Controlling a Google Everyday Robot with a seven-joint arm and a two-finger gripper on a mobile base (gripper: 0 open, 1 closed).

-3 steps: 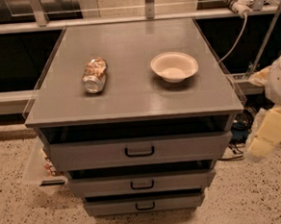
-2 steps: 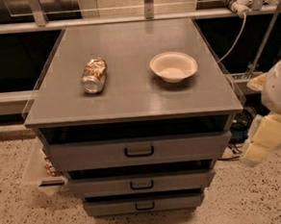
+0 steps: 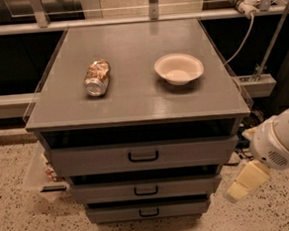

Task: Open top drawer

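The top drawer (image 3: 88,161) sat just under the cabinet top (image 3: 138,103), black handle (image 3: 143,157) at its centre, above two narrower drawers (image 3: 100,192). On top lay a can (image 3: 97,77) on its side and a bowl (image 3: 179,68), well apart. The gripper (image 3: 240,188) hung low beside the cabinet's right side, apart from the drawer; whether it was open or closed I cannot tell.

The top drawer (image 3: 88,161) front looks like matt grey laminate, and its handle (image 3: 143,156) like black metal. The gripper (image 3: 240,189), low off its right corner, is smooth cream plastic. Up-left of the gripper: shiny crinkled metal can (image 3: 97,77), matt paper bowl (image 3: 179,68).
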